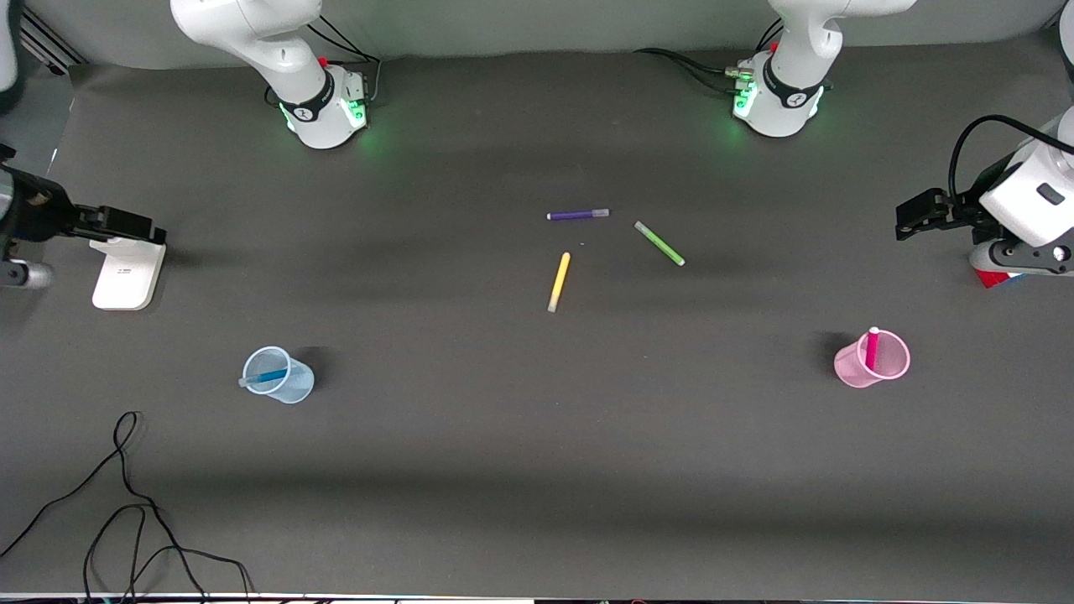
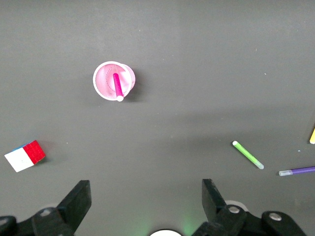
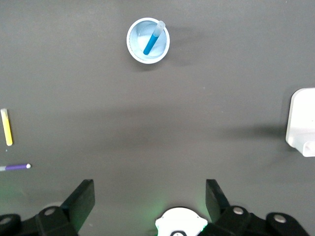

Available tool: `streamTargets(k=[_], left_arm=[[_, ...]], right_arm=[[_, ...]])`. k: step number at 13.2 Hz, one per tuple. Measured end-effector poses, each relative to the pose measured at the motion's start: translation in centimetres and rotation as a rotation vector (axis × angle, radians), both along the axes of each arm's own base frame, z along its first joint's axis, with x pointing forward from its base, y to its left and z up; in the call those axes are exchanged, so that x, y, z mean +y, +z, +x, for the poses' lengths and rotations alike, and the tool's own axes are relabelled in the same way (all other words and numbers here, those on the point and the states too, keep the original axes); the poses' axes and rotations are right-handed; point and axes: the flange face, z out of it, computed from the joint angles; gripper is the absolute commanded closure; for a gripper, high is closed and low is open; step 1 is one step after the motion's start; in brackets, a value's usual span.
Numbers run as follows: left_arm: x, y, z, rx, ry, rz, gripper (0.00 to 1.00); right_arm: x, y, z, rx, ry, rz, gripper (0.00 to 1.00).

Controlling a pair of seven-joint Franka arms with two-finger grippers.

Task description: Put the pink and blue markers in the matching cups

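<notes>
The pale blue cup (image 1: 294, 387) stands toward the right arm's end of the table with the blue marker (image 1: 264, 377) leaning inside it. Both show in the right wrist view, cup (image 3: 138, 46) and marker (image 3: 152, 39). The pink cup (image 1: 852, 365) stands toward the left arm's end with the pink marker (image 1: 872, 346) upright in it. Both show in the left wrist view, cup (image 2: 103, 81) and marker (image 2: 117, 86). My left gripper (image 1: 914, 216) (image 2: 145, 189) is open and empty, raised at its end of the table. My right gripper (image 1: 134, 226) (image 3: 150, 189) is open and empty, raised over a white stand.
Yellow (image 1: 559, 282), green (image 1: 659, 243) and purple (image 1: 577, 215) markers lie mid-table, nearer the bases. A white stand (image 1: 126, 273) sits at the right arm's end. A colour cube (image 1: 997, 278) (image 2: 25, 156) lies under the left arm. A black cable (image 1: 126, 503) trails near the front corner.
</notes>
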Motion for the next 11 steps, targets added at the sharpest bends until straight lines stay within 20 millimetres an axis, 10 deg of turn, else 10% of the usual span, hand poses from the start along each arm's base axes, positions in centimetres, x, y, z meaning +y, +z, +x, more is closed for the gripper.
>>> streamTargets(k=[11], left_arm=[[0.1,0.1,0.0,-0.002,0.002,0.0,0.0]], right_arm=[[8.8,1.8,-2.8,-0.035,0.153,-0.097,0.0]])
